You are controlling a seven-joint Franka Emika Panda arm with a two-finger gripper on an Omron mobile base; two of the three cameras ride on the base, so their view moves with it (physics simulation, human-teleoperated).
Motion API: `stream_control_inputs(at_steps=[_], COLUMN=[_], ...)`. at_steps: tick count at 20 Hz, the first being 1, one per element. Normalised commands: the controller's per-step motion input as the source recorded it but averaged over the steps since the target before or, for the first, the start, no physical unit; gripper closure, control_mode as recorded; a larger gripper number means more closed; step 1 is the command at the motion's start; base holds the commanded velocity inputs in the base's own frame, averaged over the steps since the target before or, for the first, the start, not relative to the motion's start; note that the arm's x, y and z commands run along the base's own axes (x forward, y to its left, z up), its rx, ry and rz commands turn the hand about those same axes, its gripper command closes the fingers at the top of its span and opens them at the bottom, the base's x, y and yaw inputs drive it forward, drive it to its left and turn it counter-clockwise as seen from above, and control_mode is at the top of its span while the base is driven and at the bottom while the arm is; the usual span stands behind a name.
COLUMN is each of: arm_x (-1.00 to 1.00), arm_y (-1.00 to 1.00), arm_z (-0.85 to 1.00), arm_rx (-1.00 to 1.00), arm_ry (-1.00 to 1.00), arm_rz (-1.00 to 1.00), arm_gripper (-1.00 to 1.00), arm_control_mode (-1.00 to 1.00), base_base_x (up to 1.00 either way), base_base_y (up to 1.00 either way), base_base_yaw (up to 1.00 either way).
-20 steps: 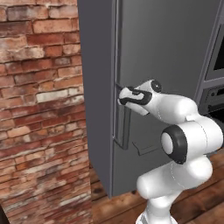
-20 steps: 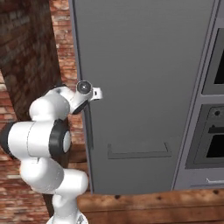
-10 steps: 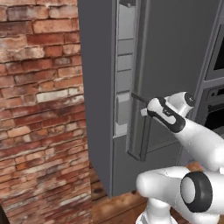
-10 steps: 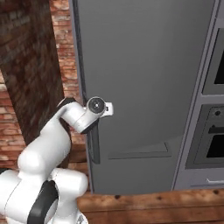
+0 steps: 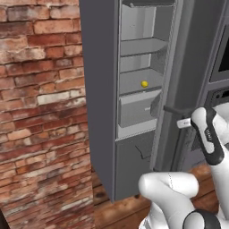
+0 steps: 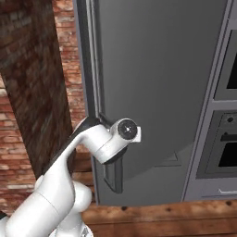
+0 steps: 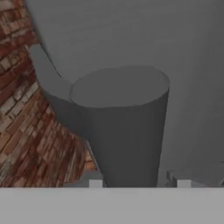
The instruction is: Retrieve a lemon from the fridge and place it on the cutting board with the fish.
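Jaws: in your hand view the two finger tips stand either side of the fridge's bar handle; you cannot tell whether they press it or stand loose.
Gripper: at the handle's upper part, on the door's outer face in your right base view.
Fridge: door swung partly open; pale shelves and an inner drawer show through the gap.
Lemon: you can see it on a shelf, just above that drawer, well apart from the gripper.
Brick wall: left of the fridge.
Oven: right of the fridge.
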Motion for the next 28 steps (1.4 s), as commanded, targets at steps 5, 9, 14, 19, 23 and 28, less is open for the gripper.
stream_control_inputs(at_steps=[5,9,14,19,23,28], arm_x=[-1.0,-0.48,-0.47,-0.68,-0.59,-0.04], arm_y=[-1.0,-0.91,-0.18,0.16,0.71,0.92], arm_z=[0.4,0.09,0.19,0.73,0.59,0.12], arm_rx=[0.02,0.05,-0.03,-0.24,-0.37,-0.44], arm_ry=[0.2,0.18,0.03,-0.05,0.01,0.16], arm_rz=[0.0,0.0,-0.02,-0.01,-0.02,-0.01], arm_gripper=[1.0,1.0,-1.0,-1.0,-1.0,-1.0], arm_control_mode=[-1.0,-1.0,-1.0,-1.0,-1.0,-1.0], base_base_x=[0.0,0.0,0.0,0.0,0.0,0.0], base_base_y=[0.0,0.0,0.0,0.0,0.0,0.0], base_base_yaw=[0.0,0.0,0.0,0.0,0.0,0.0])
